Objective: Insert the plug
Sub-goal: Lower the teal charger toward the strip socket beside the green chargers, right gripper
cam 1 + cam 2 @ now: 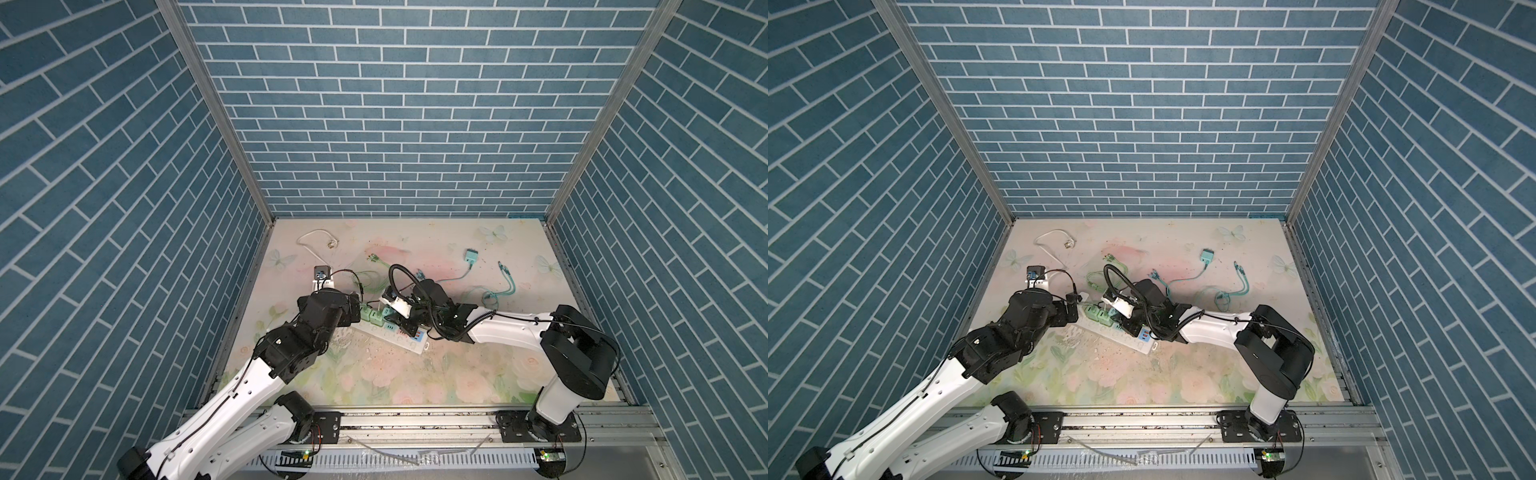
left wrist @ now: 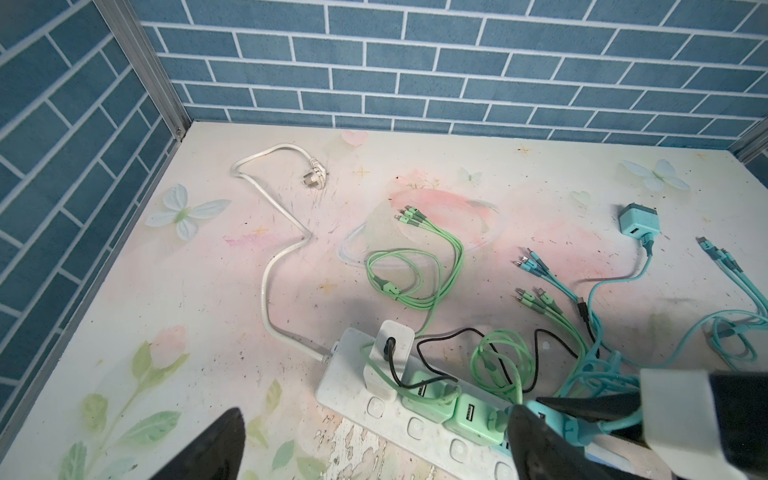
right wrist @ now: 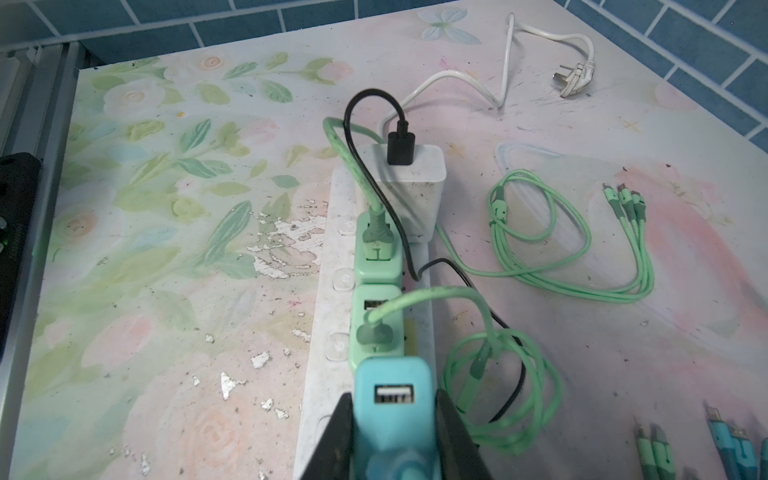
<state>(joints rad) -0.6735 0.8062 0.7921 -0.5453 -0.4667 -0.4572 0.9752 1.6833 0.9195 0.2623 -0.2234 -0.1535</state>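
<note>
A white power strip (image 3: pixel 328 316) lies slantwise on the floral mat, seen in both top views (image 1: pixel 409 341) (image 1: pixel 1136 340). A white charger (image 3: pixel 405 183) and two green chargers (image 3: pixel 378 253) sit in its sockets. My right gripper (image 3: pixel 392 405) is shut on a teal plug (image 3: pixel 390 374), a USB charger block, held over the strip right beside the second green charger (image 3: pixel 376 324). Its prongs are hidden. My left gripper (image 2: pixel 376 411) is open and hovers well above the strip's cord end, its fingers away from the teal plug (image 2: pixel 552 419).
Another teal charger (image 1: pixel 471 255) lies at the back right with teal cables (image 1: pixel 505 282) beside it. Coiled green cables (image 2: pixel 415 274) lie behind the strip. The strip's white cord and wall plug (image 1: pixel 330 244) trail to the back left. Blue brick walls enclose three sides.
</note>
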